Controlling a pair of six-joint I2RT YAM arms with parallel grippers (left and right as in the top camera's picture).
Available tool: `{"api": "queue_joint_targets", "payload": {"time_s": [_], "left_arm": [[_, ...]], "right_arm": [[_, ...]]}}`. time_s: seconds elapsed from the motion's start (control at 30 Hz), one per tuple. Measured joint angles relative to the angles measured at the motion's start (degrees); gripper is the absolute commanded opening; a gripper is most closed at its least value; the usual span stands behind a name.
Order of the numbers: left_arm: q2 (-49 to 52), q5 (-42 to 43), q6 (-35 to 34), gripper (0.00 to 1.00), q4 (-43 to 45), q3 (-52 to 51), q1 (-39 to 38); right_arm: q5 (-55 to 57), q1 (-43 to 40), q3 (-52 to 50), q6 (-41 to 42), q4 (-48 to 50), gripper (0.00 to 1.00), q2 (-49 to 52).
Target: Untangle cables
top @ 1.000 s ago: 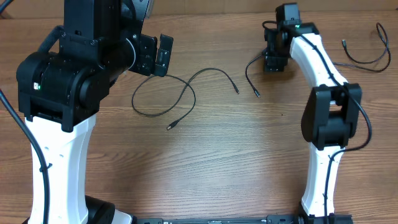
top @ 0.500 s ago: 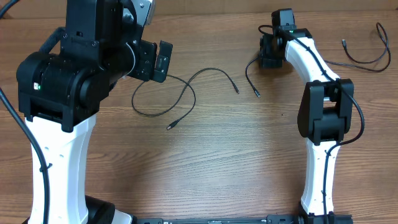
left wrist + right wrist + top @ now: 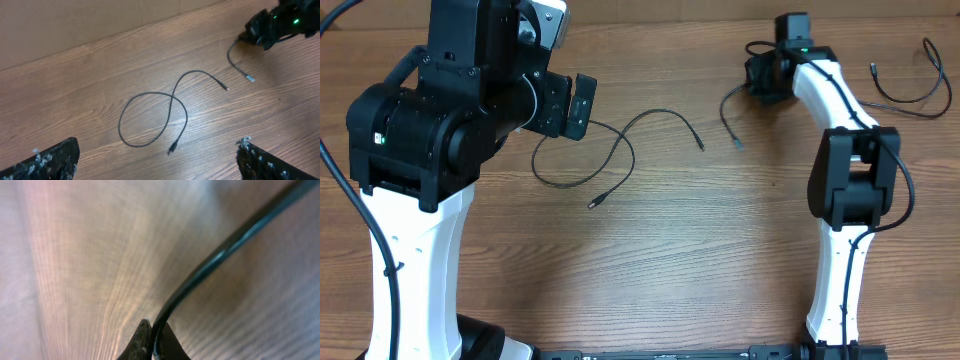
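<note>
left tool (image 3: pixel 576 102) unchanged: fingers spread wide, empty, hovering at the left edge of the looped cable (image 3: pixel 173 97). looped cable hasn't moved, flat on the bench (image 3: pixel 650 260), one self-crossing. To its right the second cable (image 3: pixel 724 112) lies clear of it, no overlap. Change: right tool (image 3: pixel 763 82) just clamped down, now pinching the second cable near its left end and drawing it slightly further from the looped cable. Cables look separated; likely only that self-crossing remains.
</note>
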Motion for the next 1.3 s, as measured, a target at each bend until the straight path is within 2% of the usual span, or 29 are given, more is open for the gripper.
{"api": "queue_joint_targets", "payload": {"time_s": [0.13,0.33,0.47,0.67,0.93,1.13,1.23,1.27,1.3], "left_arm": [[0.0,0.0,0.0,1.0,0.0,0.0,0.0],[0.0,0.0,0.0,1.0,0.0,0.0,0.0],[0.0,0.0,0.0,1.0,0.0,0.0,0.0],[0.0,0.0,-0.4,1.0,-0.6,0.0,0.0],[0.0,0.0,-1.4,1.0,-0.9,0.0,0.0],[0.0,0.4,-2.0,1.0,0.0,0.0,0.0],[0.0,1.1,-2.0,0.99,0.5,0.0,0.0],[0.0,1.3,-2.2,0.99,0.6,0.0,0.0],[0.0,1.5,-2.2,0.99,0.6,0.0,0.0]], "right_arm": [[-0.9,-2.2,4.0,-14.8,0.2,0.04,-2.3],[-1.1,-4.7,7.5,-38.4,0.8,0.04,-12.6],[0.4,-7.2,9.1,-48.5,2.3,0.04,-17.7],[1.9,-16.0,9.5,-54.6,6.7,0.04,-17.1],[-4.2,-31.2,9.5,-57.4,14.2,0.04,-12.1],[-4.9,-34.2,9.5,-57.8,14.8,0.04,-4.7],[-5.2,-34.1,9.5,-57.3,14.4,0.2,-0.4],[-5.2,-34.0,9.5,-57.1,14.0,0.48,0.8],[-5.1,-34.0,9.4,-56.5,13.7,1.0,2.1]]}}
